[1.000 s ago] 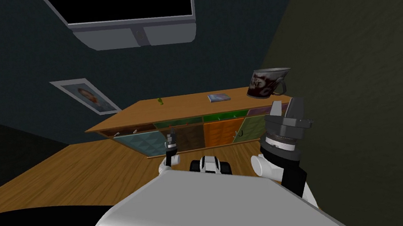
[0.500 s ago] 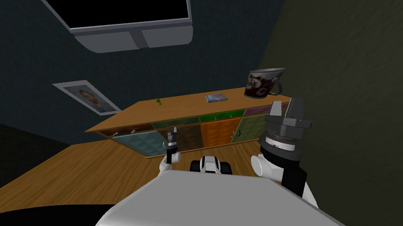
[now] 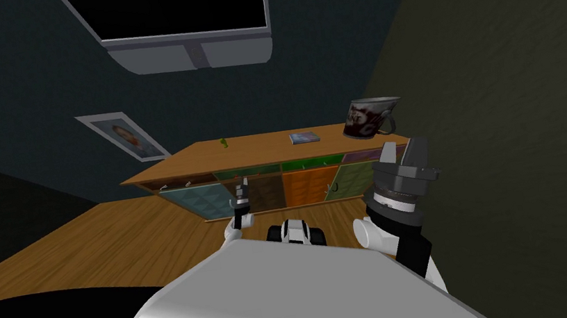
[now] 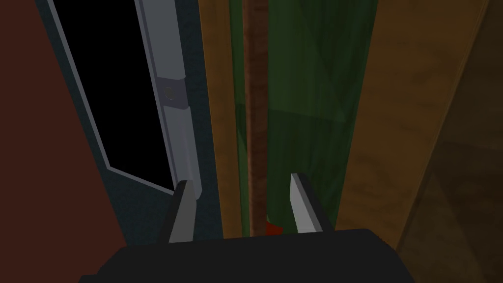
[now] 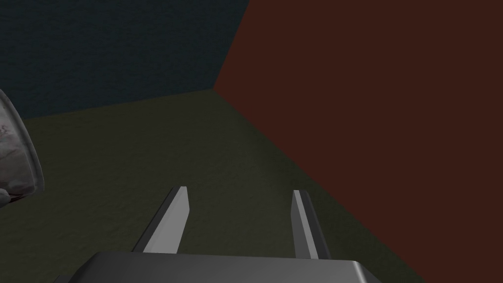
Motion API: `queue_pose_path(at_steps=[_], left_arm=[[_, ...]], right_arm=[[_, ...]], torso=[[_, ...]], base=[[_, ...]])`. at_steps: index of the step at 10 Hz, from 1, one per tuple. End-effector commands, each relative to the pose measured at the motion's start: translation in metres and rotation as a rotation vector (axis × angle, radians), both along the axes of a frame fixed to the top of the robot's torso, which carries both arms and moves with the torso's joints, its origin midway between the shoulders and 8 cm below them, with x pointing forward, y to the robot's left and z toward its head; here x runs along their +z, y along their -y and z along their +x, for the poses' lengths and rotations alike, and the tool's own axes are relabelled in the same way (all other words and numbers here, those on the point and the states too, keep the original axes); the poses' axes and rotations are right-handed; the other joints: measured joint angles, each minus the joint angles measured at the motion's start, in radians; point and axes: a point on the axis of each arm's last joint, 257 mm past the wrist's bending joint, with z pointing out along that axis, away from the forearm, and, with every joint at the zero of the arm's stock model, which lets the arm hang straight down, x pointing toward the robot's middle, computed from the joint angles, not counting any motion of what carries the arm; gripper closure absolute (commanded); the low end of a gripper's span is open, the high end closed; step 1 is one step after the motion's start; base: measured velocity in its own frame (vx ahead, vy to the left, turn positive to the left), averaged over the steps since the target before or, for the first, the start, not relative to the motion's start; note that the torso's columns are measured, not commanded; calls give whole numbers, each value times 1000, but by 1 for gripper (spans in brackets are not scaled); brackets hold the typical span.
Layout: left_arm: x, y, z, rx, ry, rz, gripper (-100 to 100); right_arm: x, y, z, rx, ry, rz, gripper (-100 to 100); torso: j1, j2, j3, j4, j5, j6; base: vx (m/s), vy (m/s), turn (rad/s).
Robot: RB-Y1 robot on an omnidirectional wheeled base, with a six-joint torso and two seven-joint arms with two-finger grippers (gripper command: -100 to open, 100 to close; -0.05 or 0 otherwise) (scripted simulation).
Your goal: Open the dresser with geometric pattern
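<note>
Here's the dresser (image 3: 253, 151), low against the dark wall, its front a row of teal, brown, orange and green patterned panels, all closed. The left claw (image 3: 240, 195) hovers before the dresser's brown panel, fingers spread. In the left wrist view that claw (image 4: 243, 206) frames a green panel and a brown strip of the dresser; whether it touches them, I cannot tell. The right claw (image 3: 404, 153) is raised near the dresser's right end, fingers spread too, gripping nothing. On the dresser's top: a mug (image 3: 371, 117) at the right end and a book (image 3: 303, 138) near the middle.
</note>
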Motion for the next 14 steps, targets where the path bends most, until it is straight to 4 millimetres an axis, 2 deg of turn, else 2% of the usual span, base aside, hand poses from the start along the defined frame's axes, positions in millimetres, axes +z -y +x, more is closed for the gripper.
queue_pose_path(at_steps=[1,2,3,4,7,8,9,12,13,14], left_arm=[[-6,3,-16,4,9,3,100],[-7,3,-11,4,-1,1,100],[-7,3,-12,4,3,1,-100],[1,0,0,1,2,1,-100],[11,-4,15,-2,2,0,-100],[0,-1,8,0,-17,-4,-100],[3,-1,3,1,2,1,100],[-7,3,-12,4,2,1,100],[-11,2,-8,5,-17,-3,100],[-7,1,-3,0,-19,-6,100]], right_arm=[[0,0,0,0,0,0,0],[0,0,0,0,0,0,0],[0,0,0,0,0,0,0],[0,0,0,0,0,0,0],[0,0,0,0,0,0,0],[0,0,0,0,0,0,0],[0,0,0,0,0,0,0],[0,0,0,0,0,0,0],[0,0,0,0,0,0,0],[0,0,0,0,0,0,0]], torso=[[-2,4,1,4,-3,0],[-3,5,3,3,-2,0],[-3,5,3,2,-1,0],[-2,4,2,1,0,0],[-3,4,2,4,-3,1],[-3,3,2,6,-5,2],[-3,3,2,4,-3,1],[-7,11,6,8,-5,-1],[-6,11,6,7,-5,0],[-6,10,5,6,-4,0]], base=[[22,27,-5],[12,14,-1],[0,0,0],[-4,-5,22],[-14,-14,17],[-9,-5,7],[11,10,-36],[18,15,-15],[7,4,-2],[-122,-34,43]])
